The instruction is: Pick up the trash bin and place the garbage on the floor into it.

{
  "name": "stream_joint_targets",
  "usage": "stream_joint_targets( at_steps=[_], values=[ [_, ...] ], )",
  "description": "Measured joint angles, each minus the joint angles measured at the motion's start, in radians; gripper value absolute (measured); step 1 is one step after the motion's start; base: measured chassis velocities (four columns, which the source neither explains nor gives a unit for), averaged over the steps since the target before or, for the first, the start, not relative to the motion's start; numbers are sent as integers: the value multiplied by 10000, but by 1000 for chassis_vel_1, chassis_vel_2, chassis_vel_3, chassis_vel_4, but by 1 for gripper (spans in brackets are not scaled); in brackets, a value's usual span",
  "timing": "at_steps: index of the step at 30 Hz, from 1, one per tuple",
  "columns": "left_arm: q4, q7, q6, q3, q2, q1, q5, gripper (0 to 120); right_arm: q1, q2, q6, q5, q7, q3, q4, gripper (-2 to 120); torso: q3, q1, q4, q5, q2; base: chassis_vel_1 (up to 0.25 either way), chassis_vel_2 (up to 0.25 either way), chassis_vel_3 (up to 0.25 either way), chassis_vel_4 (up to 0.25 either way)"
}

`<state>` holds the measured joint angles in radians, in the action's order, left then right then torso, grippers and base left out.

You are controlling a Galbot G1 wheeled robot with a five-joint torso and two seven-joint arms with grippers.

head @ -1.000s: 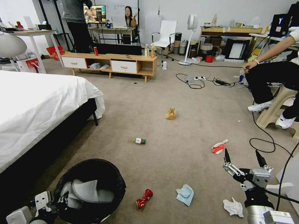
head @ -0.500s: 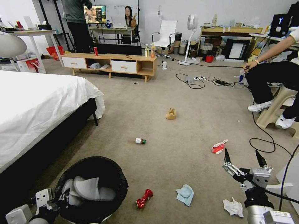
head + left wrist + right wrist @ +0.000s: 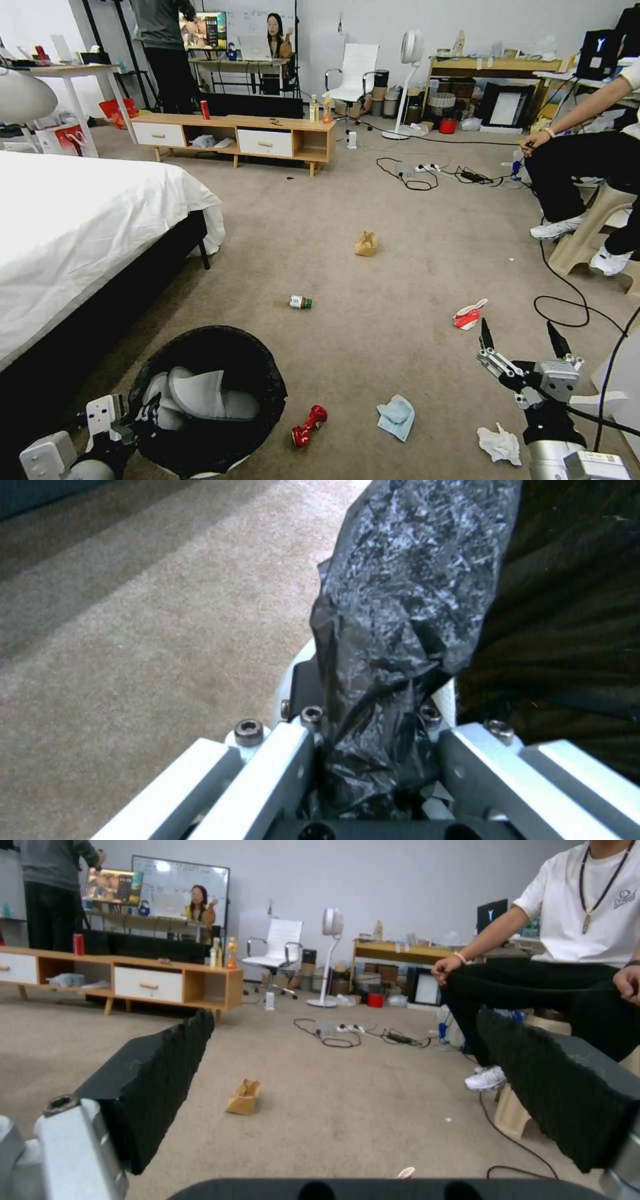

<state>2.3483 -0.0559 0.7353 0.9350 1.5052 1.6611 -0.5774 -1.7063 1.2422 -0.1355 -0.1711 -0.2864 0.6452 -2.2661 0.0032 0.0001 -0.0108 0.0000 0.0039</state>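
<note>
Clamping the bin's (image 3: 207,393) bagged rim, the left gripper (image 3: 143,419) holds it low beside the bed (image 3: 80,227); grey slippers (image 3: 200,400) lie inside. Just right of the bin on the floor (image 3: 373,280) sits the red can (image 3: 308,425), its long axis pointing up-right, then a blue tissue (image 3: 397,417). The right gripper (image 3: 520,340), jaws wide and empty, hovers nearer the white tissue (image 3: 499,443) and carton (image 3: 469,315). The bottle (image 3: 300,302) and paper bag (image 3: 365,244) lie farther ahead.

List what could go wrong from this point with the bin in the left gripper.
1. The left gripper pinches the trash bin at one rim spot through the black bag; the bin could tilt or slip.
2. The grey slippers inside could spill if it tips.
3. The black cable beside the open right gripper may snag.
</note>
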Motion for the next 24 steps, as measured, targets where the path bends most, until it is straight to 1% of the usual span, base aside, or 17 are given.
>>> stream_joint_targets(
  at_steps=[12, 24],
  values=[
    [21, 265, 0, 207, 18, -18, 178, 7, 0, 0, 0, 0, 0, 0, 0, 100, 0, 0, 0, 0, 0, 0, 0, 0, 0],
    [-99, 353, 0, 136, 100, -50, 347, 7, 0, 0, 0, 0, 0, 0, 0, 100, 0, 0, 0, 0, 1, 0, 0, 0, 0]
  ],
)
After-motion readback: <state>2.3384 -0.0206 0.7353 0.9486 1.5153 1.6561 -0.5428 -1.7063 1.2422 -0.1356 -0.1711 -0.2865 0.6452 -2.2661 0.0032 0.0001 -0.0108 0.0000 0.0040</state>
